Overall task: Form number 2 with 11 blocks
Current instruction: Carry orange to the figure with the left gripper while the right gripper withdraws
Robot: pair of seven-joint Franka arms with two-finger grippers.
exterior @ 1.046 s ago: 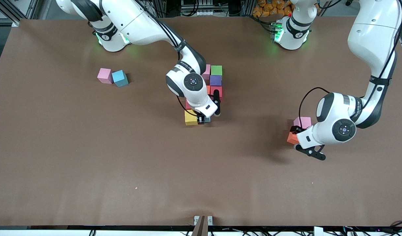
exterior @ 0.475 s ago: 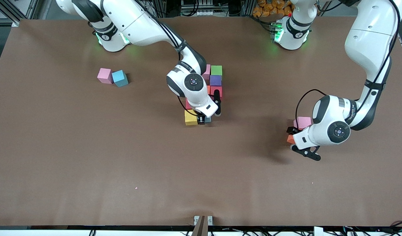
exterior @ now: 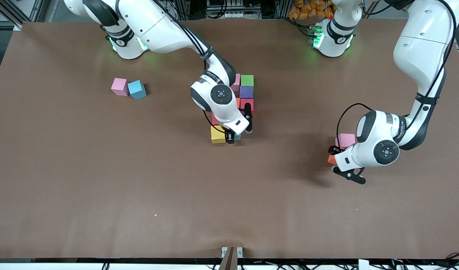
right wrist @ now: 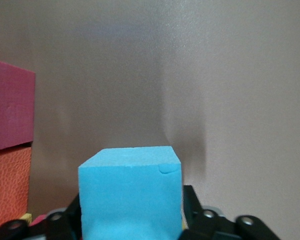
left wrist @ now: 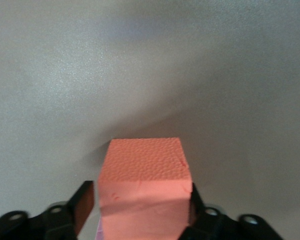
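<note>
The partly built number 2 is a cluster of blocks at mid-table: green (exterior: 247, 80), purple (exterior: 246, 92), red (exterior: 247, 105), pink (exterior: 236, 81) and yellow (exterior: 217, 135); my right arm hides others. My right gripper (exterior: 231, 137) is low at the cluster's nearer end, open, with a light blue block (right wrist: 130, 195) on the table between its fingers, beside the yellow one. My left gripper (exterior: 333, 155) is down around an orange block (left wrist: 145, 180) beside a pink block (exterior: 345, 139). It is open, with a narrow gap at one finger (left wrist: 83, 205).
A loose pink block (exterior: 119, 86) and a light blue block (exterior: 136, 89) touch each other toward the right arm's end of the table. In the right wrist view a red block (right wrist: 9, 110) lies next to an orange one (right wrist: 8, 185) beside the gripper.
My left hand has shifted a little and come down around the orange block, its fingers narrowing. My right arm has barely moved.
</note>
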